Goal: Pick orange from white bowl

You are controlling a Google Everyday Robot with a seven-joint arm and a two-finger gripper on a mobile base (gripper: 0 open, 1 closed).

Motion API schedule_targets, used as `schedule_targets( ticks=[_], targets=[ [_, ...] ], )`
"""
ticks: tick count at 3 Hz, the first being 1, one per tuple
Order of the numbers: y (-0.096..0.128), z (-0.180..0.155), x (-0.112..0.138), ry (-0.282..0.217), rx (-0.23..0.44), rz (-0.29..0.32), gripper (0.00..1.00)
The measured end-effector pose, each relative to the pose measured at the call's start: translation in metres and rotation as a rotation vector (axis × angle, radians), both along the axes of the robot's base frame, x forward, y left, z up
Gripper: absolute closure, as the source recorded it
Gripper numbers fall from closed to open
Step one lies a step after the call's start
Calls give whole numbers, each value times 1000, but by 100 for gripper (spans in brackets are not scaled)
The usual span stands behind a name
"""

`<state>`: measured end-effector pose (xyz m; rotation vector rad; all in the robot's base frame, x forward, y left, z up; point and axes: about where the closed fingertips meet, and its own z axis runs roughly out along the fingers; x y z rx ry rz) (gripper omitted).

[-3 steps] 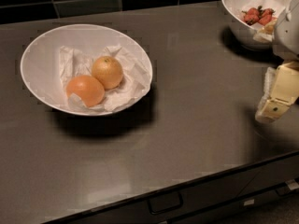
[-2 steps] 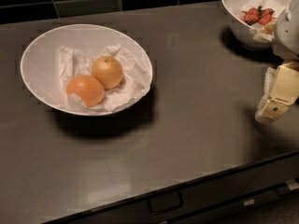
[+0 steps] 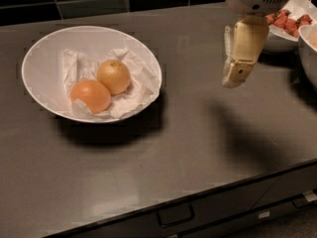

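The orange [image 3: 114, 76], pale yellowish with a small dark stem dimple, lies in the white bowl [image 3: 45, 39] on crumpled white paper, at the left of the dark counter. A deeper reddish-orange fruit [image 3: 90, 96] lies touching it at its front left. My gripper [image 3: 234, 77] hangs above the counter to the right of the bowl, well apart from it and pointing down. It holds nothing that I can see.
A white bowl with red berries [image 3: 293, 25] stands at the back right, partly behind my arm. Another bowl's rim [image 3: 308, 47] shows at the right edge. The counter's front edge with drawer handles [image 3: 174, 215] runs along the bottom.
My gripper has moved left and up from the right edge toward the middle of the counter, closer to the white bowl. The bowl and both fruits have not moved.
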<state>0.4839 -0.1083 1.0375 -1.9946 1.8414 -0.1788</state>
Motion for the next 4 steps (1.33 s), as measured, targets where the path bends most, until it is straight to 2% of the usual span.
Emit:
schedule_targets(
  ticks=[1, 2, 3, 4],
  targets=[
    [0, 0, 0, -1, 0, 0, 0],
    [11, 8, 9, -24, -3, 39, 0],
    [37, 5, 28, -13, -22, 141, 0],
    [63, -3, 50, -12, -5, 250, 0]
  ],
)
